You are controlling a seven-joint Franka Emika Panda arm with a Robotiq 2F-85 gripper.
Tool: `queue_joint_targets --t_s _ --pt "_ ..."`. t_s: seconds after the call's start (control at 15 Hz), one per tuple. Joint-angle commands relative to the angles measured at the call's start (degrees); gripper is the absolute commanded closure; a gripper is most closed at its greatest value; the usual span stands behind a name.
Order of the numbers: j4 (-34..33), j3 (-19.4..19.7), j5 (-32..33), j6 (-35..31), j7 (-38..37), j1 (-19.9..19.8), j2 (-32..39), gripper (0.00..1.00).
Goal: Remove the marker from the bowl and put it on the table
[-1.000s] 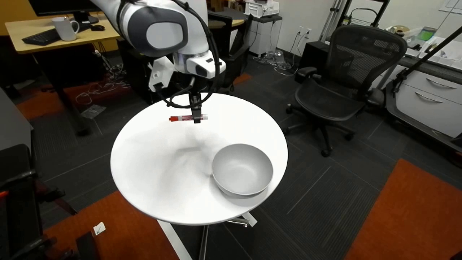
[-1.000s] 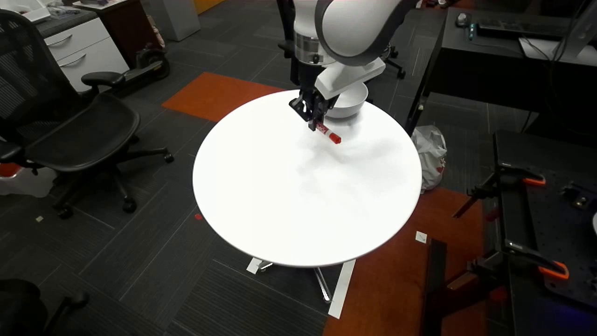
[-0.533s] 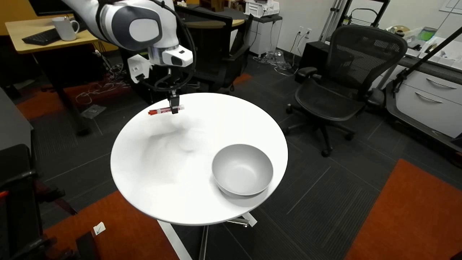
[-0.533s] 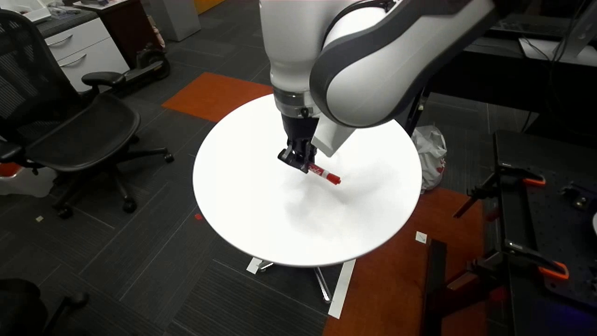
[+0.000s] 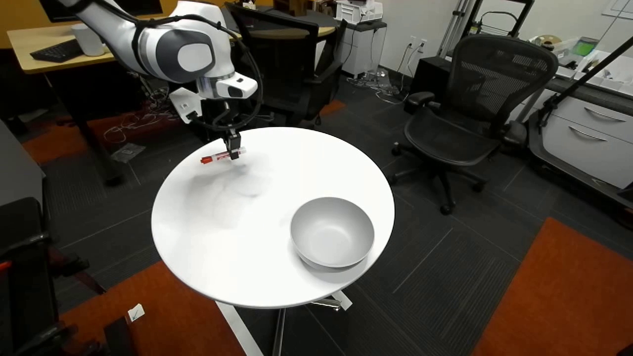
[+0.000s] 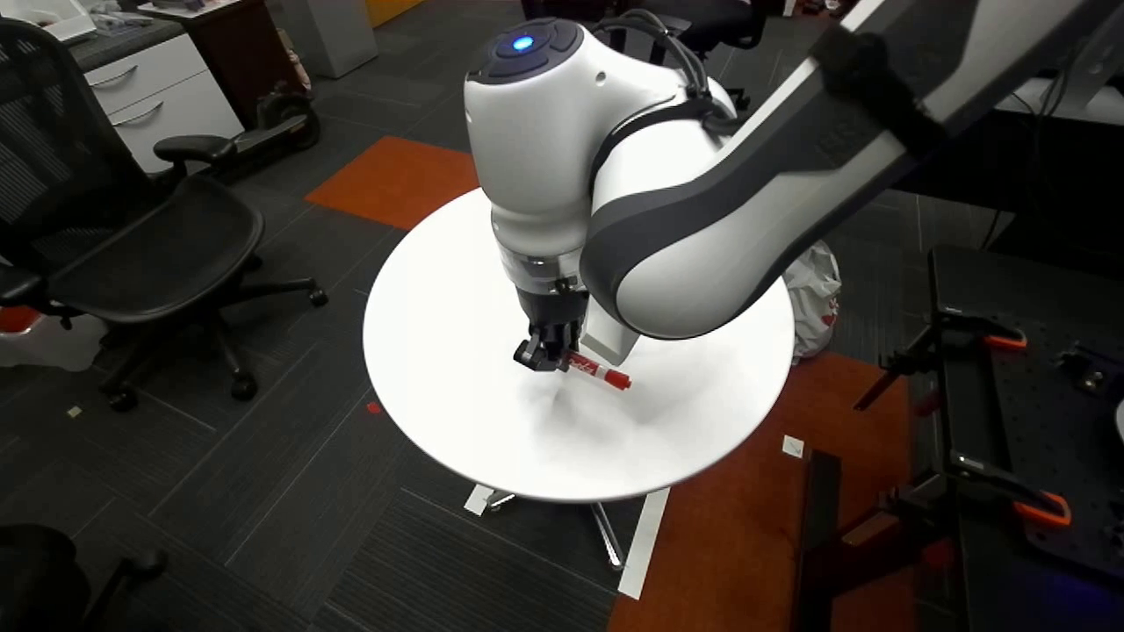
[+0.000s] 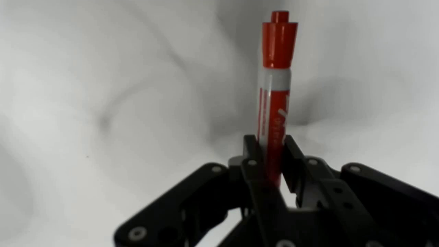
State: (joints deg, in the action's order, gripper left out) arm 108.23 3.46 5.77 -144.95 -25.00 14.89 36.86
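The red marker with its white section is held between the fingers of my gripper. In the wrist view the marker points up out of the gripper, with its red cap at the top. In an exterior view its red end sticks out beside the gripper. It hangs a little above the round white table, with shadows under it. The grey bowl stands on the opposite part of the table with nothing in it. In an exterior view the arm hides the bowl.
A black mesh chair stands beside the table. A wooden desk with a white mug is behind the arm. A black workbench with orange-tipped clamps stands to one side.
My gripper has carried the marker across the table, farther from the bowl. In the last half second it has moved a little further and appears lower. The bowl has not moved.
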Motion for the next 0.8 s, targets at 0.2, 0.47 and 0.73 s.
queue_joint_targets --t_s 0.2,0.47,0.73 --pt "-1.9 0.1 -0.8 -5.5 1.4 -0.6 3.3 0.95" --pt "-1.6 0.7 -0.7 -6.3 1.2 -0.4 3.3 0.47" --pt "1.2 2.6 0.2 -7.8 0.1 0.5 -0.3 0.18"
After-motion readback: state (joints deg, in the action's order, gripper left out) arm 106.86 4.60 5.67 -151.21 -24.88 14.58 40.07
